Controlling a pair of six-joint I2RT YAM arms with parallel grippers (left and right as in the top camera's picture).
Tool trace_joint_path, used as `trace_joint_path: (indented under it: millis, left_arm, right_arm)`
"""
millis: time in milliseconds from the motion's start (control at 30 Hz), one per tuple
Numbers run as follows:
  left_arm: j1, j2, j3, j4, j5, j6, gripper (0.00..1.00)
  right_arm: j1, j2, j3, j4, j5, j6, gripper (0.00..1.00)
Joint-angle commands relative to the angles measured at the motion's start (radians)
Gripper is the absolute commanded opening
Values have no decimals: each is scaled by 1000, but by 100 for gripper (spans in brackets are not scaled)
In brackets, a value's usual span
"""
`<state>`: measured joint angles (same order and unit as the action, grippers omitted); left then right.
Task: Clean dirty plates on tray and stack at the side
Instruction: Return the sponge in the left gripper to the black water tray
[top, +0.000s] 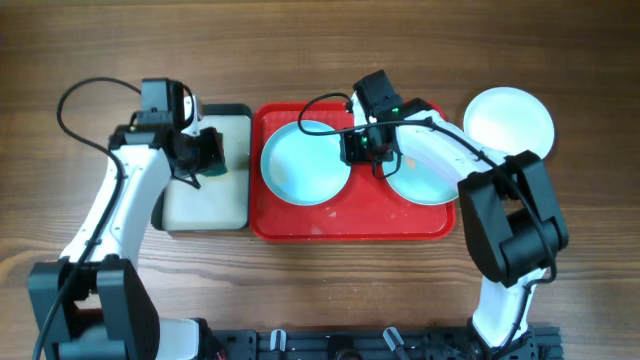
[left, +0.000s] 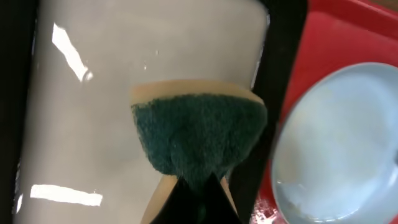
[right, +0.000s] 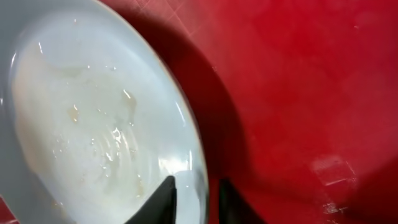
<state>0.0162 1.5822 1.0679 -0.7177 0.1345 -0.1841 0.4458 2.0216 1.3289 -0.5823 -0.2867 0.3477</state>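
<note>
Jaws of right end effector narrowly parted astride pale blue plate rim on tray; grip unconfirmed. Left end effector clamps sponge. White plate lies on surface off tray's right edge: likely one done, two remaining.

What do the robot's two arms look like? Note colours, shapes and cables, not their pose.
The left arm and right arm each have smooth white links between bulky black joints. A thin black cable loops alongside each. The wrist units and jaws are black, and a small green light glows on the right wrist.
</note>
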Motion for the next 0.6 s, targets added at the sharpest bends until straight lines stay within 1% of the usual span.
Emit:
trace_joint_path:
  millis: [0, 67, 200, 267, 333, 467, 567]
  left_arm:
    - [3, 2, -84, 82, -48, 20, 4]
    - [3, 2, -112, 124, -116, 20, 4]
    - [3, 2, -115, 135, -125, 19, 4]
    - [3, 2, -115, 135, -125, 19, 4]
    - [3, 2, -116, 135, -128, 19, 4]
    - [3, 2, -116, 135, -193, -15, 4]
    - [4, 2, -116, 134, -205, -33, 4]
  right_arm:
    - [16, -15, -15, 10, 48, 23, 20]
    - [16, -14, -15, 13, 52, 24, 20]
    - [16, -14, -15, 20, 63, 27, 19]
    - [16, -14, -15, 22, 63, 27, 14]
    - [16, -14, -15, 24, 63, 30, 12]
    - [16, -9, -15, 25, 70, 57, 4]
    - [16, 4, -15, 29, 69, 75, 4]
